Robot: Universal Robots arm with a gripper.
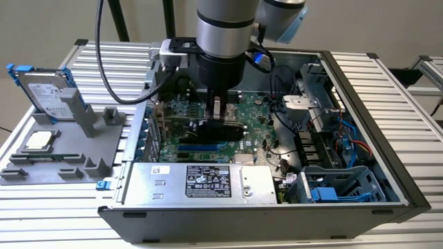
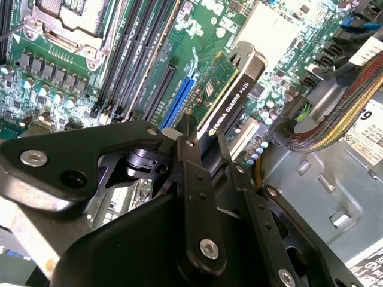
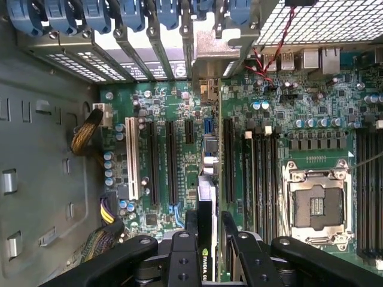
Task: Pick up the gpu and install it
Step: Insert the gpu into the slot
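Claw (image 2: 200, 149) shut tight on gpu (image 2: 230, 95), gripping its top edge, card hanging straight below, edge down. Held just over board (image 3: 173, 107) inside case (image 1: 360, 83), lined up with slots (image 3: 170, 161) underneath.

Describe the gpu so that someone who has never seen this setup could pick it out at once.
Start at the open computer case on the slatted table and look down at the big green motherboard on its floor. Under the arm, standing on edge above the long slots, is the gpu, clamped in the claw. Unlike the flat board beneath, it is a thin upright card with a black cooler on one face.
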